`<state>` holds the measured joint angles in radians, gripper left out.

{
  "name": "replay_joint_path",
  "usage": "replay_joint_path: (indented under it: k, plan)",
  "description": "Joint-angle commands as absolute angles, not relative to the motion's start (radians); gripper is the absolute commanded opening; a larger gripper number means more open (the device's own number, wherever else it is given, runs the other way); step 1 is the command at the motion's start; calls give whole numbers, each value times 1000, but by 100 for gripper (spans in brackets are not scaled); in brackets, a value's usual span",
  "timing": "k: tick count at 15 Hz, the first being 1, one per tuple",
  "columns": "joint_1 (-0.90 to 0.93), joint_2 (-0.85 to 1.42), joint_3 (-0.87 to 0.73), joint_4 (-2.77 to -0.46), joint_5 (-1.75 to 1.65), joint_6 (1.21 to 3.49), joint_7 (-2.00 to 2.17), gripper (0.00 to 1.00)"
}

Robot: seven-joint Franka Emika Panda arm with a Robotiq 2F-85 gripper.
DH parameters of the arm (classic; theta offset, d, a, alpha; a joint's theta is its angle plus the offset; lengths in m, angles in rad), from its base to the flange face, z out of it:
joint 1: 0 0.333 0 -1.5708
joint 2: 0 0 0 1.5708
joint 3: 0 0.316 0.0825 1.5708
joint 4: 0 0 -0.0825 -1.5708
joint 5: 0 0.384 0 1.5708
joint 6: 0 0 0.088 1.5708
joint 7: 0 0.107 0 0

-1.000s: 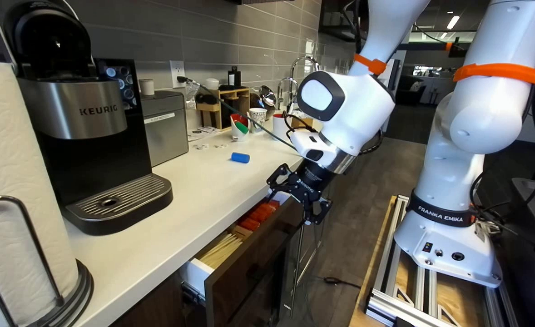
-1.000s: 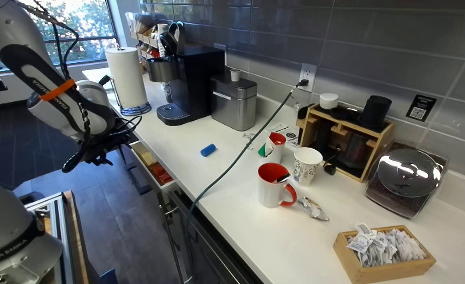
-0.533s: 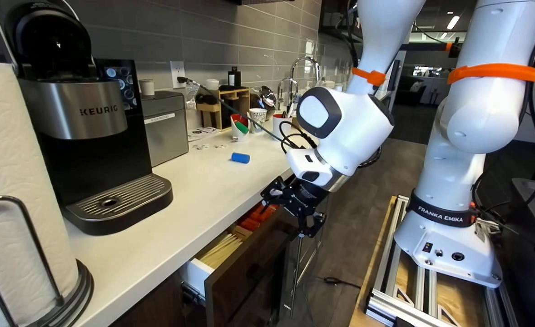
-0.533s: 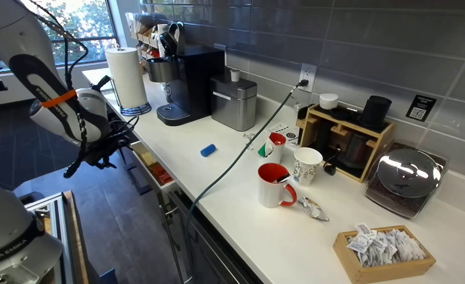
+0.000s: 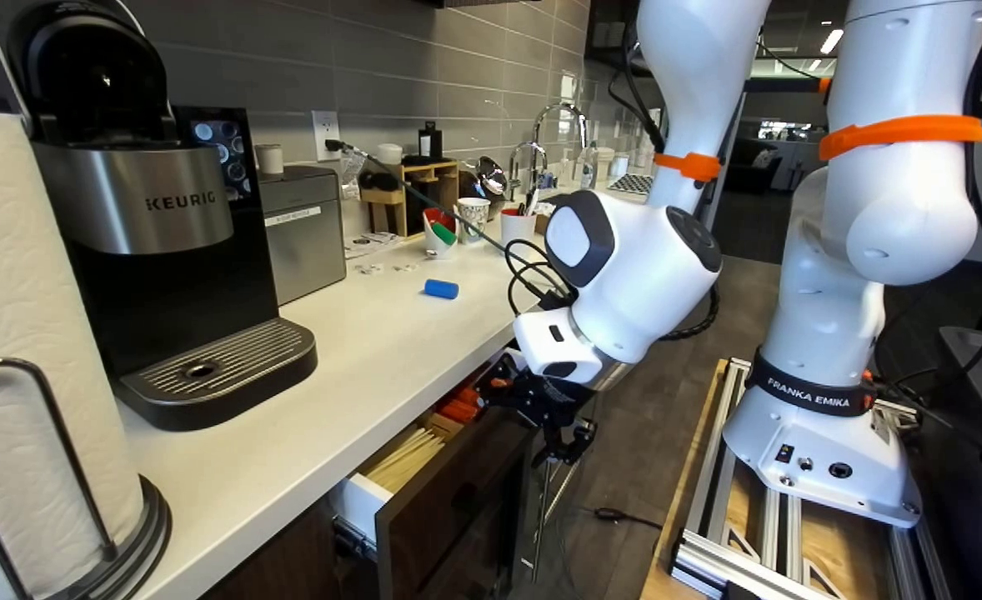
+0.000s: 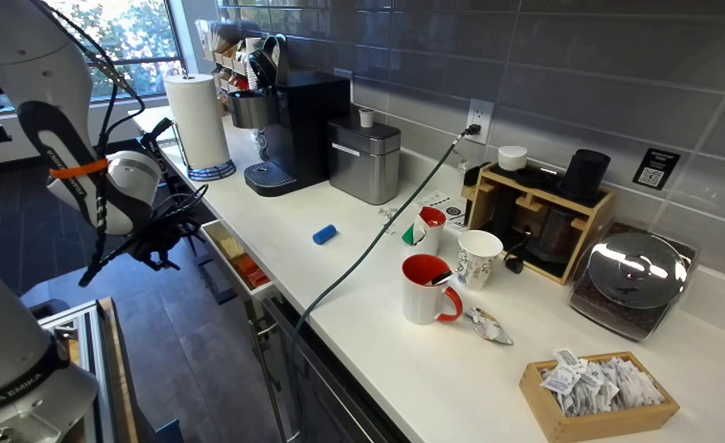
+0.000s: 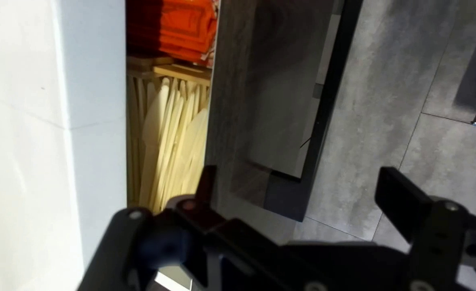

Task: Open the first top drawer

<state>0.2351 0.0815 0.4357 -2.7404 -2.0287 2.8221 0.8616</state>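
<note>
In an exterior view your wide, brown-fronted, white-walled drawer [image 5: 456,498] stood partly out, below the flat white countertop [image 5: 358,354]. Opening looked far from done; most of the pull remained. Your black two-fingered gripper [image 7: 297,174] hung at the drawer's far end, jaws spread; contact unclear.

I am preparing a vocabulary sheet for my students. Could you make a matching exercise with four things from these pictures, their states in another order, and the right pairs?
1. Top drawer
2. Gripper
3. Blue cylinder
4. Paper towel roll

A. standing upright
B. jaws apart
C. pulled out, showing orange packets and pale sticks
D. lying on its side

Right pairs: 1-C, 2-B, 3-D, 4-A.
</note>
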Motion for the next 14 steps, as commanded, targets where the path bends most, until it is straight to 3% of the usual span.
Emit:
replay_joint_path:
  k: [1, 14]
  plan:
    - [283, 91, 424, -2728, -1946, 2760, 810, 100]
    - [357, 221, 436, -2669, -1706, 2664, 605, 100]
